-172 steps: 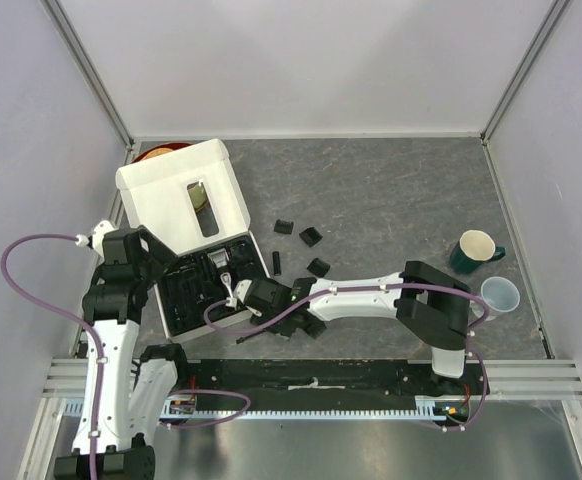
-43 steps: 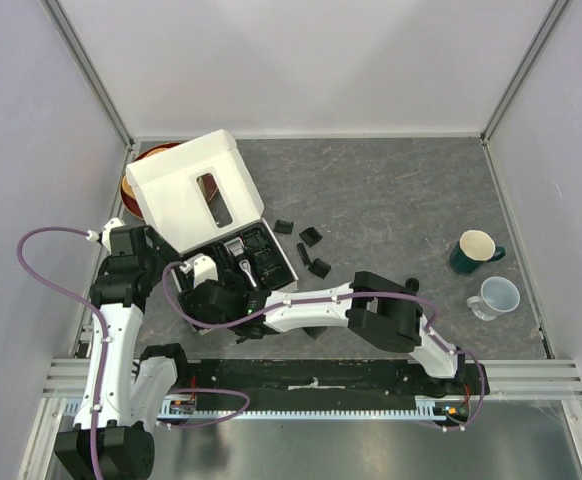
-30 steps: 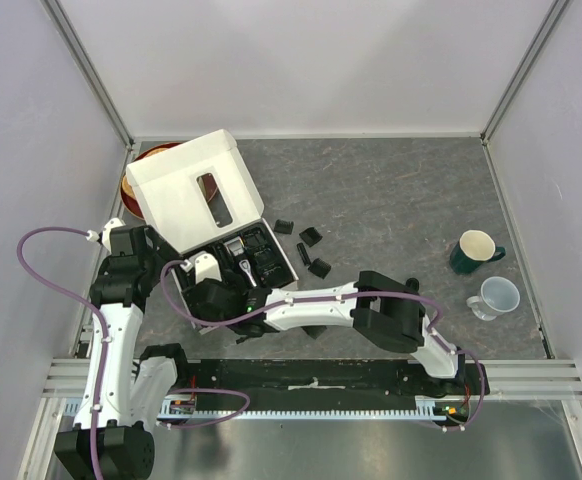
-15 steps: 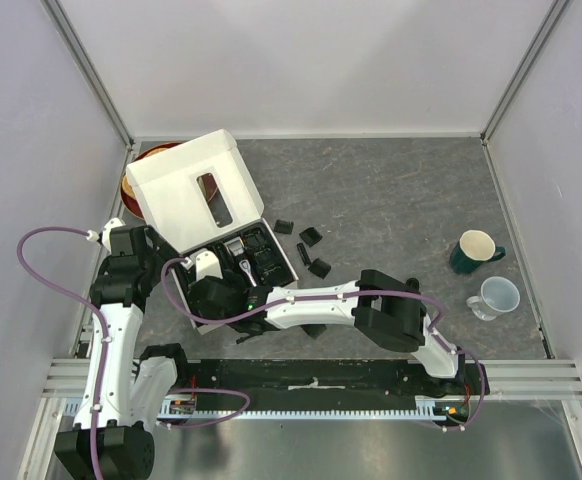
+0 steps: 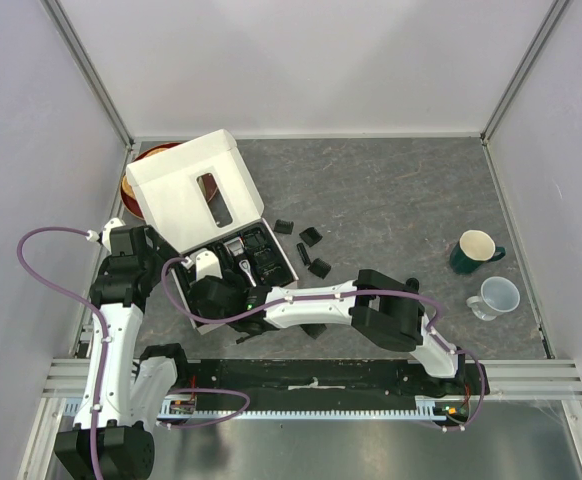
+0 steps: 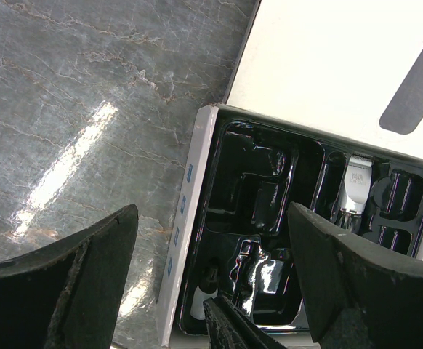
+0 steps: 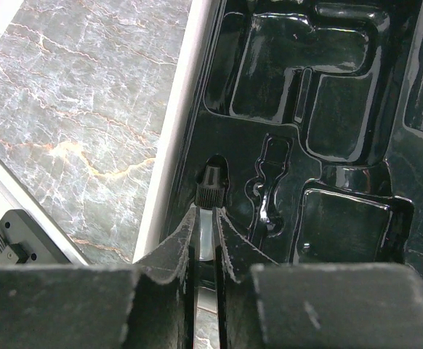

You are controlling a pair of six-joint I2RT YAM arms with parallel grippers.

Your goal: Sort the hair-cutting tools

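Black tray (image 6: 259,174) holds clipper (image 6: 355,190), black-capped vial (image 7: 210,187) below shut right gripper (image 7: 205,216)

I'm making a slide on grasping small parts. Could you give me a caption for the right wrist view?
Right gripper is closed above a small black-capped bottle lying in the black tray of the white box.

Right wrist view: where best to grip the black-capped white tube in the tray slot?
Grip the white tube on its body below the ribbed cap, fingers coming down from above: it lies sunk in a narrow tray slot, leaving only its sides free.
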